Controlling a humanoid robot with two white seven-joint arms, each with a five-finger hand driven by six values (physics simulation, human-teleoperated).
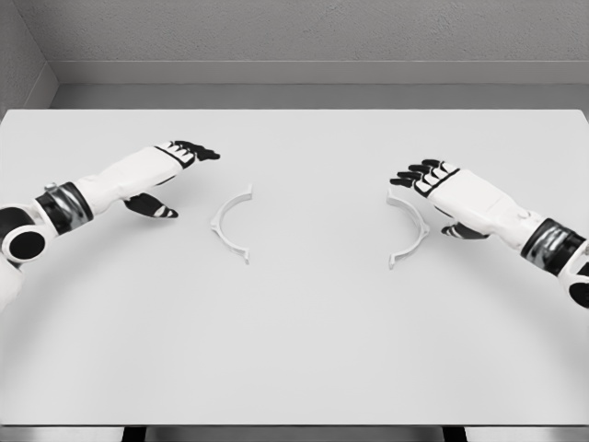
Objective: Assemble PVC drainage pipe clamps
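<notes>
Two white half-ring clamp pieces lie flat on the pale table [294,350], well apart from each other near the middle of its width. The left clamp half [230,224] is a thin curved band whose bulge faces left and whose open side faces right, toward its partner; a small tab sticks out at each end, one at the upper tip and one at the lower tip. The right clamp half [409,230] mirrors it, bulging right with its open side facing left, again with short flanges at both ends. Both are the same plain white plastic, slim enough that they stand out mainly by their faint shadows on the surface. The left hand [170,175], white with black fingertips, hovers just beside the left piece on its outer side, fingers stretched forward and loosely spread, thumb hanging below, grasping nothing. The right hand [440,189] sits close over the upper end of the right piece, its dark fingertips pointing left and lying relaxed, also holding nothing; whether it touches the clamp cannot be told. Each white forearm runs outward to the picture's edge. Behind the table stand grey walls [294,37].
</notes>
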